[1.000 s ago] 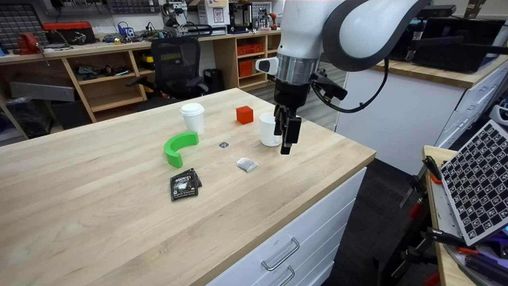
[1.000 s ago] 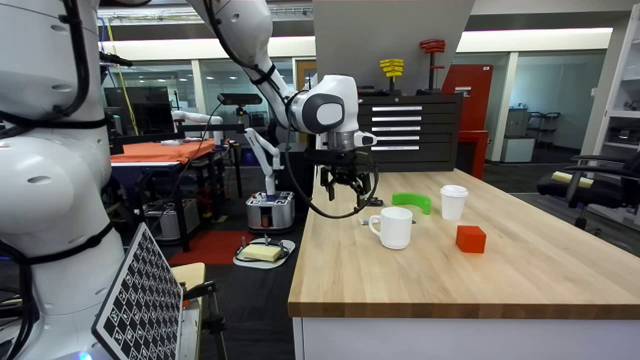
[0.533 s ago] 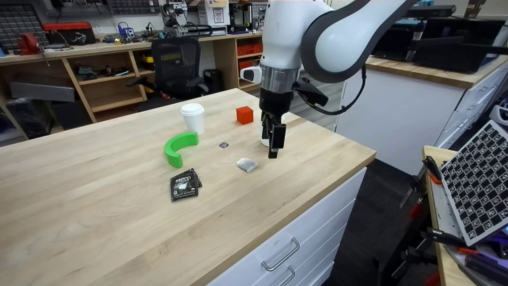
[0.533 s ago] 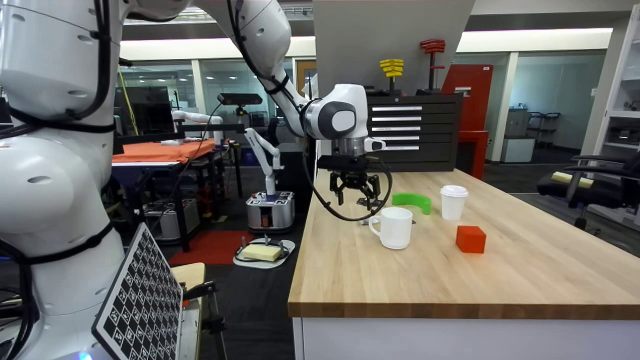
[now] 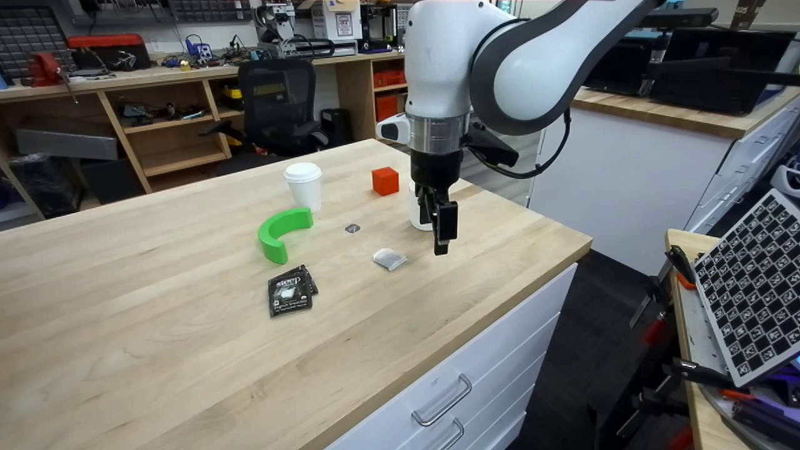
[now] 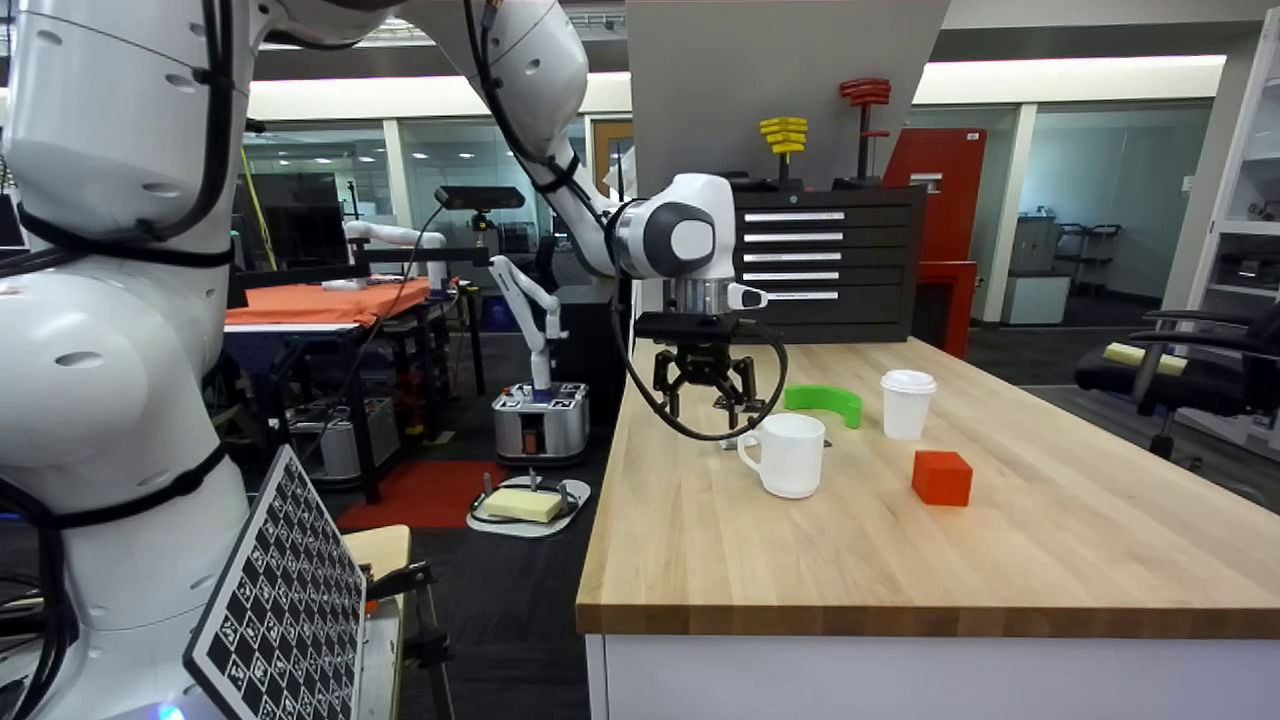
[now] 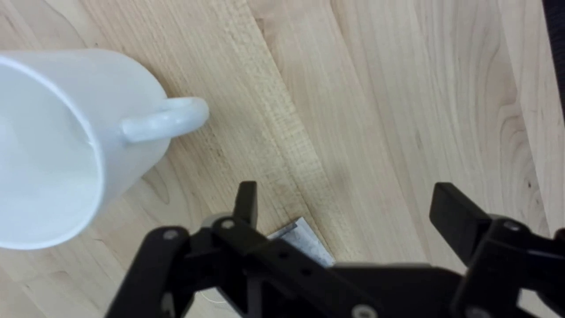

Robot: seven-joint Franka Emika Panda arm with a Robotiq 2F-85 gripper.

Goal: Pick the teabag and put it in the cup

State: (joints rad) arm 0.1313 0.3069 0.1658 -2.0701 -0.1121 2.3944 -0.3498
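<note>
The teabag [image 5: 389, 259], a flat greyish-white square, lies on the table. In the wrist view it shows in part [image 7: 309, 245], partly hidden behind the gripper's linkage. The white mug [image 6: 793, 457] stands upright, its handle turned toward the gripper side; in the wrist view its open top and handle [image 7: 165, 119] are at the left. My gripper [image 7: 345, 196] is open with nothing between the fingers. It hangs above the table, beside the mug and near the teabag. In an exterior view the gripper [image 5: 435, 231] hides part of the mug [image 5: 419, 211].
A small dark tag [image 5: 352, 229] lies beyond the teabag. A green arc [image 5: 275, 234], black packets [image 5: 290, 294], a lidded paper cup [image 5: 305, 187] and a red cube [image 5: 385, 181] also stand or lie on the table. The table's edge [image 5: 500, 306] is near.
The open gripper has come lower and closer to the teabag, shifting across the front of the mug, then slightly back in the last half second. The objects on the table have not moved.
</note>
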